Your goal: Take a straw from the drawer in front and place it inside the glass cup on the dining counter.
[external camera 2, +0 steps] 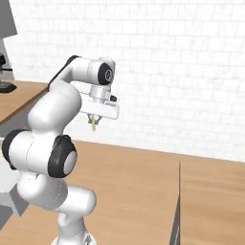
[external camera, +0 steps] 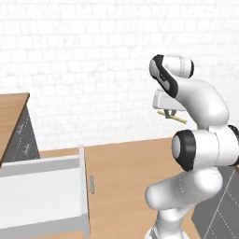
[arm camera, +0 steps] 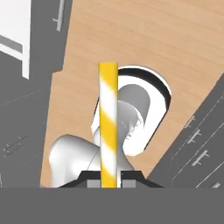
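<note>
Gripper clamped on the straw — raised, well apart from the open drawer.

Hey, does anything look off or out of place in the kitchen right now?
Only the drawer: it stands pulled open into the floor space, left of the arm. The straw is clamped in the gripper, held up in the air. Nothing looks spilled or damaged.

Straw mostly visible in pincer; drawer cropped left.
</note>
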